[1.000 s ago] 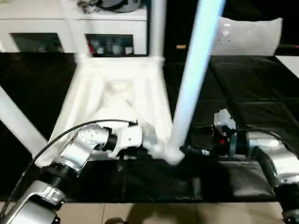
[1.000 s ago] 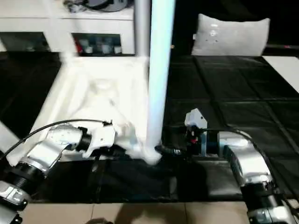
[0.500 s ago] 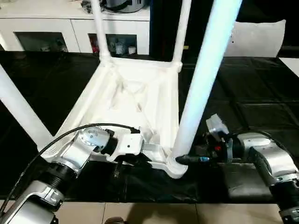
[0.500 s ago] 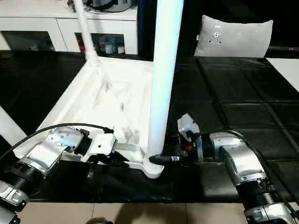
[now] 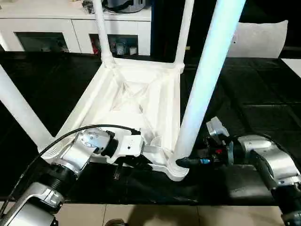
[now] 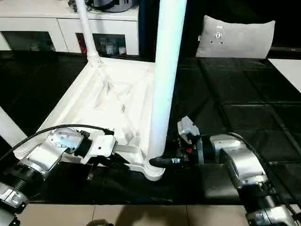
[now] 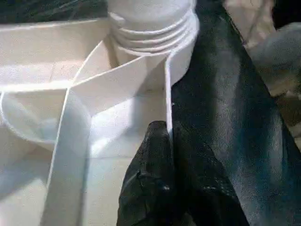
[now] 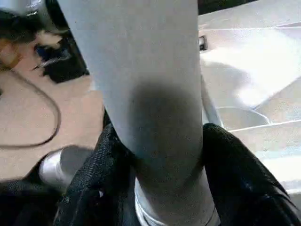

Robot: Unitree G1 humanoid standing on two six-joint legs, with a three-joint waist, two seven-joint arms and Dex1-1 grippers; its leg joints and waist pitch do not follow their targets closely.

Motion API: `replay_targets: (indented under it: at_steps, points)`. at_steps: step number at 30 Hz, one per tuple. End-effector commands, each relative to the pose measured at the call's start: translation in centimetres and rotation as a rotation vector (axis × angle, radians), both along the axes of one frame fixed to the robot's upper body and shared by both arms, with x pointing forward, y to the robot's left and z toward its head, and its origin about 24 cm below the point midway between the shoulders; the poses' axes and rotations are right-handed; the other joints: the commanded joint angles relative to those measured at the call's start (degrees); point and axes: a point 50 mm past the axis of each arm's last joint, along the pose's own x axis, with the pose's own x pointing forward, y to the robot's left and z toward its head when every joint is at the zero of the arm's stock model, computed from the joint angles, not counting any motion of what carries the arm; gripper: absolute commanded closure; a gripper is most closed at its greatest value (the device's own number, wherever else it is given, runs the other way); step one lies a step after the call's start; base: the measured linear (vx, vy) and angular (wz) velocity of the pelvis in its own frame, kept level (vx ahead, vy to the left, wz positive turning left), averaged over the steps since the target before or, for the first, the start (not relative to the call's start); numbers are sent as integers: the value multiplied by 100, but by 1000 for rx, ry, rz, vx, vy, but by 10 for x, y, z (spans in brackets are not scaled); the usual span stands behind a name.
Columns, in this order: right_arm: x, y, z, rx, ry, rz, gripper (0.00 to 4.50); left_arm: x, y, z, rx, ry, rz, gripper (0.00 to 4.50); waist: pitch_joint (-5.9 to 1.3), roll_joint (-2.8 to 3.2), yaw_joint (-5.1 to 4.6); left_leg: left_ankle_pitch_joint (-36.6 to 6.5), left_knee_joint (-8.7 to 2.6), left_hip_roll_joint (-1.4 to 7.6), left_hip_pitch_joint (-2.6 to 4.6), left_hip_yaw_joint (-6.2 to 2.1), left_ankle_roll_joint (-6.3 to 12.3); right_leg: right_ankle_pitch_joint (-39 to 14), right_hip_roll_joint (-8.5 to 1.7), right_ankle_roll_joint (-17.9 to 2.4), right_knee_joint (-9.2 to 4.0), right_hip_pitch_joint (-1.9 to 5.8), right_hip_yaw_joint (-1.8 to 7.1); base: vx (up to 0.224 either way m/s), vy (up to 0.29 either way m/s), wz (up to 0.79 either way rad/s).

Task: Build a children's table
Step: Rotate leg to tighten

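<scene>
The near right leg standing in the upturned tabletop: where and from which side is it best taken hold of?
Low on the near right leg, just above its corner socket, coming level from the robot's right. The tube stands upright and round, and that side is free; the tabletop blocks the other. The right claw already straddles it there, while the left claw pinches the tabletop's rim.

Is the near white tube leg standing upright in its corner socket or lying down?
Upright: the white tapered tube leg rises from the white plastic tabletop's round corner socket.

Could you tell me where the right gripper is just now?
The right gripper is closed around the base of the nearest table leg, just above its corner socket.
</scene>
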Motion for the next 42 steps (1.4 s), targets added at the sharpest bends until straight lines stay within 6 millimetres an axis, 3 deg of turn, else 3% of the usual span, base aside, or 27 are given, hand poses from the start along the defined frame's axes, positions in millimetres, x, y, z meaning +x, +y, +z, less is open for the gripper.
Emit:
replay_targets:
  at_steps: [1, 2, 4, 8, 9, 11, 13, 14, 17, 20, 21, 23, 25, 26, 30, 33, 35, 39, 41, 42]
  points:
    - [10, 18, -4, -42, -18, -176, 252, -2, -26, 2, -67, 4, 76, 450, -257, -69, -62, -1294, -441, 214, 21, -41, 78, -2034, -385, -943, -519, 236, 306, 0, 0, 0]
    - [17, 24, -7, -53, -23, -269, 253, -2, -31, 3, -82, -6, 111, 450, -240, -50, -73, -1388, -451, 209, 30, -57, 14, -2340, -396, -858, -550, 224, 304, 0, 0, 0]
    - [27, 34, -11, -76, -17, -420, 254, -1, -41, 6, -105, -18, 180, 450, -234, -58, -237, -1597, -488, 171, -18, -118, -163, -3082, -392, -460, -628, 255, 252, 0, 0, 0]
    - [44, 40, -16, -114, 8, -649, 257, 5, -54, 8, -146, -26, 277, 450, -237, -57, -484, -1808, -472, 145, -15, -147, -157, -3131, -364, -386, -680, 200, 230, 0, 0, 0]
    - [52, 45, -16, -140, -6, -760, 257, 10, -61, 9, -146, -48, 353, 450, -236, -58, -520, -1832, -462, 142, 0, -140, -147, -3108, -354, -406, -690, 170, 234, 0, 0, 0]
    - [56, 49, -16, -143, -25, -801, 257, 13, -65, 9, -135, -64, 397, 450, -253, -69, -540, -1775, -444, 128, 16, -126, -69, -3001, -356, -451, -695, 158, 253, 0, 0, 0]
    - [57, 53, -15, -107, -29, -807, 257, 15, -68, 10, -123, -86, 428, 450, -264, -64, -522, -1609, -448, 149, 9, -104, 36, -2538, -338, -587, -657, 161, 287, 0, 0, 0]
    - [57, 54, -14, -100, -38, -815, 203, 16, -68, 10, -116, -93, 436, 450, -273, -60, -517, -1519, -453, 158, -9, -106, 58, -2351, -335, -634, -634, 180, 295, 0, 0, 0]
    - [55, 50, -9, -75, -68, -814, 189, 17, -64, 8, -86, -119, 443, 450, -304, -42, -482, -1174, -436, 172, -14, -77, 138, -1453, -313, -898, -538, 205, 322, 0, 0, 0]
    - [52, 44, -7, -69, -106, -786, 161, 17, -60, 7, -80, -125, 442, 450, -357, -27, -376, -653, -378, 169, -9, -45, 256, -601, -318, -1113, -446, 242, 342, 60, -13, 5]
    - [49, 38, -5, -42, -120, -755, 149, 17, -56, 6, -69, -134, 435, 450, -404, -41, -309, -148, -337, 151, -50, -43, 433, 243, -303, -1256, -335, 294, 335, 52, -12, 2]
    - [45, 29, -1, 1, -127, -716, 128, 16, -51, 4, -58, -145, 412, 450, -412, -42, -269, 19, -309, 145, -68, -39, 625, 699, -290, -1342, -294, 294, 329, 26, -6, 1]
    - [37, 16, 2, 15, -137, -634, 117, 13, -46, 1, -61, -142, 349, 450, -391, -50, -253, -130, -313, 158, -77, -30, 728, 516, -303, -1343, -327, 292, 316, 0, 0, 0]
    - [35, 12, 2, 7, -141, -616, 111, 12, -44, 0, -57, -135, 345, 450, -363, -41, -234, -368, -330, 169, -68, -29, 722, 114, -310, -1290, -380, 286, 308, 0, 0, 0]
    - [30, -10, 6, -16, -166, -513, 75, 7, -38, -4, -44, -116, 254, 450, -317, -41, -196, -988, -373, 195, -23, -32, 407, -1205, -329, -1016, -506, 238, 308, 0, 0, 0]
    - [26, -21, 12, -20, -173, -428, 53, 5, -32, -5, -11, -129, 172, 450, -309, -29, -164, -1132, -394, 196, -12, -43, 325, -1499, -324, -905, -538, 212, 306, 0, 0, 0]
    - [25, -24, 13, -22, -170, -400, 38, 4, -30, -6, 0, -132, 142, 450, -327, -47, -144, -1040, -377, 213, 6, -32, 352, -1250, -332, -956, -510, 212, 329, 0, 0, 0]
    - [17, -29, 18, -50, -137, -235, 6, -2, -25, -3, -1, -111, -2, 450, -339, -56, -122, -889, -366, 207, -34, -37, 442, -1016, -333, -1050, -466, 237, 314, 0, 0, 0]
    - [11, -29, 18, -75, -118, -128, 6, -7, -21, -2, 6, -81, -80, 450, -350, -79, -96, -773, -349, 215, -41, -27, 490, -878, -330, -1112, -438, 236, 307, 0, 0, 0]
    - [8, -28, 17, -76, -97, -66, 35, -8, -18, -2, 18, -71, -110, 450, -354, -75, -82, -687, -343, 225, -43, -25, 525, -747, -334, -1175, -413, 227, 310, 0, 0, 0]
